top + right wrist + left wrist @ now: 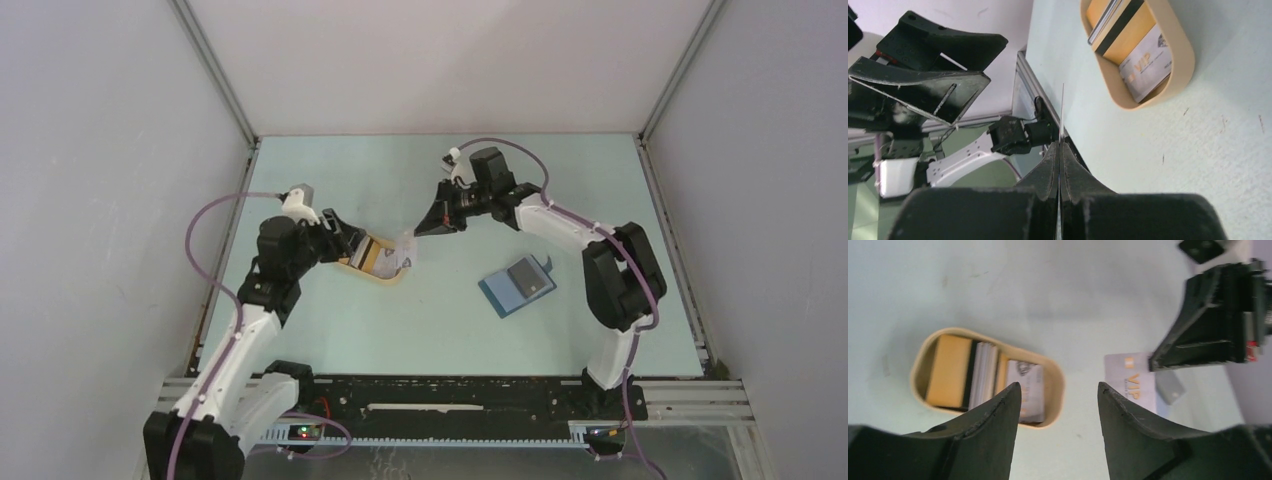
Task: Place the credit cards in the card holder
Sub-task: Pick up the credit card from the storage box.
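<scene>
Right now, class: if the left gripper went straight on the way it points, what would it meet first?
Probably bare table between the tan tray and the VIP card in the right gripper; depth is unclear.

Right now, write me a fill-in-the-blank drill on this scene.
The right end effector is ___ on a pale card.
The left end effector, by the tray, stands ___.
The wallet lies to the tray's ___.
Missing: shut; open; right.
</scene>
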You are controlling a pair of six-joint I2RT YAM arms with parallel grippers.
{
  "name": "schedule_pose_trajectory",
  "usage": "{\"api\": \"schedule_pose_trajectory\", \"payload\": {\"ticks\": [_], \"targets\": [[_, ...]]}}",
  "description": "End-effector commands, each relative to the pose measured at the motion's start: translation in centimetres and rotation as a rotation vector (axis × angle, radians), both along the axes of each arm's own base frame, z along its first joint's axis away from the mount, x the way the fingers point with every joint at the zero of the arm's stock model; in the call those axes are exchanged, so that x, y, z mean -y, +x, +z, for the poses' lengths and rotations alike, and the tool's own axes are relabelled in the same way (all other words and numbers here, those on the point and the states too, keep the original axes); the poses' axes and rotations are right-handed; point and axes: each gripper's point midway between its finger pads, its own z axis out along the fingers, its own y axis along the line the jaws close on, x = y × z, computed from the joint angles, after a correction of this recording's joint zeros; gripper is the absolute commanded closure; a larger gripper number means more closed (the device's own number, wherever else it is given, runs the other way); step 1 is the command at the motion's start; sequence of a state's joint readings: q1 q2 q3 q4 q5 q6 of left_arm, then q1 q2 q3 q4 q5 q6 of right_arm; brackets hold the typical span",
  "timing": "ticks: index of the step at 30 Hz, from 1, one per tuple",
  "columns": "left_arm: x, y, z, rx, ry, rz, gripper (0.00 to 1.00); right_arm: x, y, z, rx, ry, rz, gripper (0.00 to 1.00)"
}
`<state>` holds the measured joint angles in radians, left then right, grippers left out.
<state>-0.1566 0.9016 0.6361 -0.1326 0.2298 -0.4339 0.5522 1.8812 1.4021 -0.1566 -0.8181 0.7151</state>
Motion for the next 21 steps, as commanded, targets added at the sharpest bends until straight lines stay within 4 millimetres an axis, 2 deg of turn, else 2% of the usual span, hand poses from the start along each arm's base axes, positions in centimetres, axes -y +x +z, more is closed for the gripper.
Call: {"api": "schedule_pose_trajectory", "payload": {"ticks": [1,4,6,10,17,21], "targets": [[3.9,-1.8,3.1,0.125,-0.209,-0.180,0.37,1.4,-1.8,3.9,0.108,0.110,0.085,1.00],[6.8,-3.7,3.8,0.141,-0.319,-0.326,0.37,2.9,-2.7,5.0,0.115,0.152,0.110,1.00],[8.3,-4.6,4.3,0.160,-0.365,-0.400,0.32,4.0,-3.1,5.6,0.124,0.172,0.116,1.00],[10.1,-5.4,4.5,0.158,-0.447,-0.478,0.28,5.4,-3.5,6.6,0.139,0.217,0.117,1.00],[13.4,-6.4,4.3,0.105,-0.559,-0.609,0.29,5.7,-4.3,7.9,0.156,0.266,0.145,1.00],[14.2,-6.3,4.5,0.098,-0.595,-0.646,0.31,5.6,-4.8,8.1,0.158,0.277,0.164,1.00]]}}
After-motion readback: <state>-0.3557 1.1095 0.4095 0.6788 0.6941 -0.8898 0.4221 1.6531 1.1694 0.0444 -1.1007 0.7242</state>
